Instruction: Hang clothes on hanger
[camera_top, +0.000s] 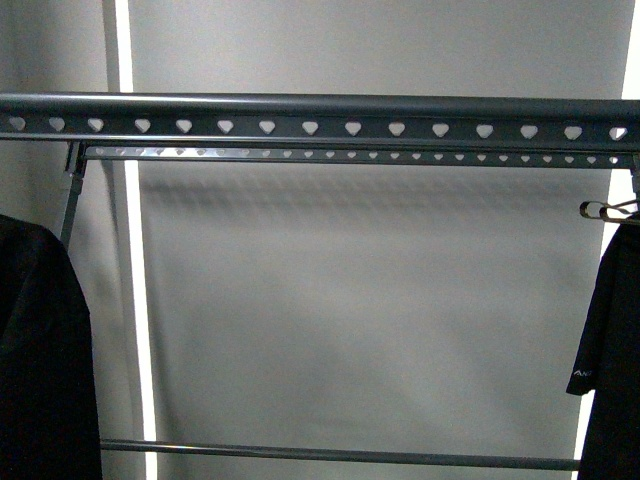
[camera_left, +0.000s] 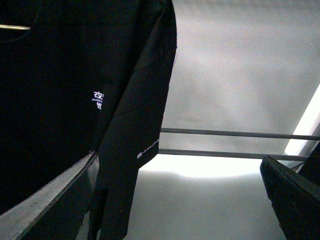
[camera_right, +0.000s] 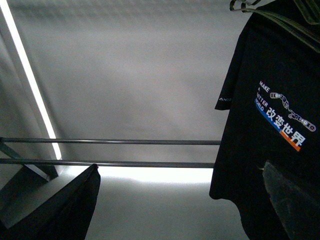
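Note:
The dark grey rack's top rail (camera_top: 320, 118) with heart-shaped holes spans the front view. A black T-shirt (camera_top: 610, 340) hangs from a wire hanger (camera_top: 608, 208) at its right end. The right wrist view shows the shirt's (camera_right: 265, 125) robot-arm graphic, white lettering and blue-orange stripe. My right gripper (camera_right: 175, 210) is open and empty beside it, one finger (camera_right: 295, 200) in front of the shirt's lower part. My left gripper (camera_left: 180, 210) is open and empty next to another black T-shirt (camera_left: 60, 100) with small white lettering. Neither gripper shows in the front view.
The second black garment (camera_top: 40, 350) hangs at the rack's left end. A second holed rail (camera_top: 350, 154) runs behind the top rail. The rack's lower bars (camera_top: 340, 455) cross below, also in the wrist views (camera_left: 240, 134) (camera_right: 125, 141). A grey wall with a bright vertical strip (camera_top: 135, 250) is behind.

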